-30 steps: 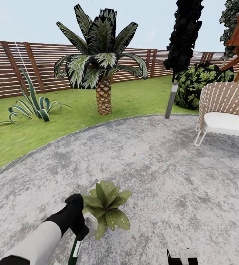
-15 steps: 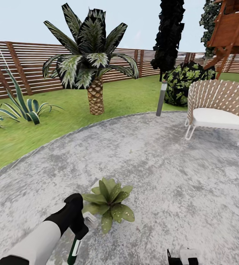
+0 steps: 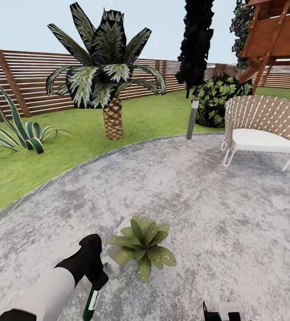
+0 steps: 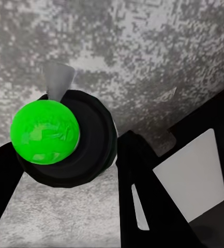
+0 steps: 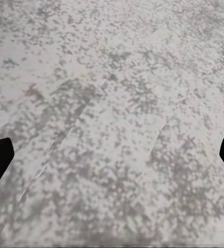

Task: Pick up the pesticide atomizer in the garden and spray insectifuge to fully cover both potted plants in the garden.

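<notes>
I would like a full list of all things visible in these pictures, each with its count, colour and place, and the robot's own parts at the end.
potted plant: one, speckled green, on the patio beside the left gripper
pesticide atomizer: one, dark green with white band, in the left gripper
patio: one, mottled grey, foreground
lawn: green, behind the patio
fence: brown slats, along the back
palm: one, on the lawn
agave: one, striped green, far left
lamp post: one, grey, patio edge
bush: one, dark green, behind the post
wicker seat: one, tan with white cushion, right
left gripper: black, shut on the atomizer
right gripper: black fingertips apart, over the patio
</notes>
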You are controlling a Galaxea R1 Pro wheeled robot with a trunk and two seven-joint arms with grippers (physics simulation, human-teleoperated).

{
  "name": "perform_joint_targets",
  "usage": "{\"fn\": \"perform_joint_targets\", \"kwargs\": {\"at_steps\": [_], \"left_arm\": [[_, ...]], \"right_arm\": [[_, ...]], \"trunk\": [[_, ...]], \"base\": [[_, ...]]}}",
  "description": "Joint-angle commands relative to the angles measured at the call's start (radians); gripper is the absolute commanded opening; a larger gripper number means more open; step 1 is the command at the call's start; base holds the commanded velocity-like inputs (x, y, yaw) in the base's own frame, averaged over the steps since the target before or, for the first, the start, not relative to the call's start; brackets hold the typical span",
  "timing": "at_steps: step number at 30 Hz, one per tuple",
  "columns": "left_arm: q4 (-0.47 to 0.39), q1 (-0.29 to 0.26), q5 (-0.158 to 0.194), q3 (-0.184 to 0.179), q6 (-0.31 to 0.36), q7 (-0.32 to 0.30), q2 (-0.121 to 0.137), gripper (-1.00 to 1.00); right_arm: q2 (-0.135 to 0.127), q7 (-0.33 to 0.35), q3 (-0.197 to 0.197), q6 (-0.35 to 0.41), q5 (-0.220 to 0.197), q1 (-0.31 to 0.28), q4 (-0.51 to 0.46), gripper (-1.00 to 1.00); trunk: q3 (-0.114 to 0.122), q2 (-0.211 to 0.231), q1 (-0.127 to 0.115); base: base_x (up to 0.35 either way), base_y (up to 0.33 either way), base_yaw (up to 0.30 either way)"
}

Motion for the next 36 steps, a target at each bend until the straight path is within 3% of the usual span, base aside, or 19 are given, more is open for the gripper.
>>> {"fn": "perform_joint_targets", "kwargs": {"at_steps": [1,14,25,36], "left_arm": [[-0.003,-0.001,-0.009,-0.001,0.007,-0.01,0.0,-1.0],[-0.005,-0.018,-0.01,-0.002,0.009,-0.014,-0.004,-1.0],[-0.005,-0.049,-0.015,-0.006,0.012,-0.019,-0.03,-1.0],[-0.002,-0.044,-0.02,-0.008,0.009,-0.023,-0.032,-1.0]], "right_arm": [[0.0,-0.006,-0.004,-0.003,0.01,-0.001,0.002,1.0],[-0.001,-0.006,-0.005,-0.003,0.01,-0.001,0.002,1.0],[-0.002,-0.006,-0.006,-0.003,0.01,-0.001,0.001,1.0],[-0.002,-0.006,-0.005,-0.003,0.006,-0.001,0.001,1.0]], "trunk": [[-0.001,0.0,0.0],[-0.001,0.0,0.0],[-0.001,0.0,0.0],[0.0,0.0,0.0]], "base": [[0.0,0.311,-0.294],[0.0,0.31,-0.299],[0.0,0.246,-0.3],[0.05,0.07,-0.046]]}}
